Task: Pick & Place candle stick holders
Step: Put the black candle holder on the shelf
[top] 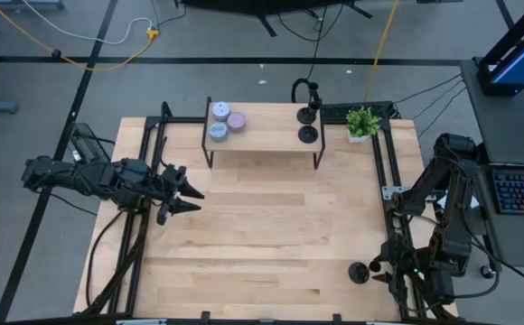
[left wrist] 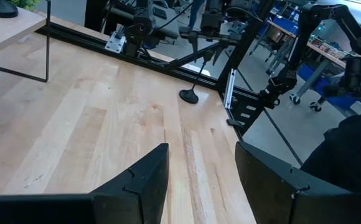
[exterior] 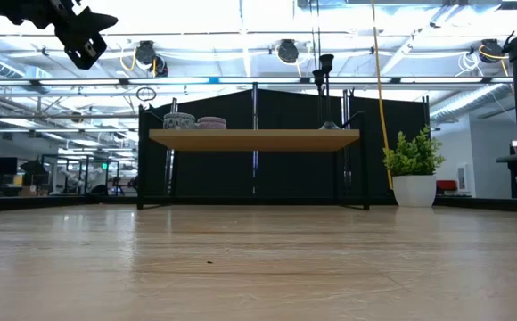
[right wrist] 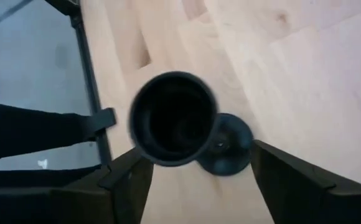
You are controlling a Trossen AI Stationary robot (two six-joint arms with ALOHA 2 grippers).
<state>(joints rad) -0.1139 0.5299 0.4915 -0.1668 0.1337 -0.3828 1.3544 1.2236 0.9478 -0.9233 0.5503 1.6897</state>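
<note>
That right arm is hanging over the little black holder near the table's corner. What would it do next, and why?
Probably lower the right pincer a little and close on the holder. In the right wrist view its cup sits just above the gap between the open fingers, not yet gripped, and its base still rests on the table. The left pincer waits open at the left.

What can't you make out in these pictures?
- Right tool, right wrist view: the holder's blurred cup hides whether the fingers touch its stem.
- High view: the right tool is lost in the dark arm by the table edge.
- Two shelf holders, high view: too small for detail.
- Low view: the near holder is out of frame.
</note>
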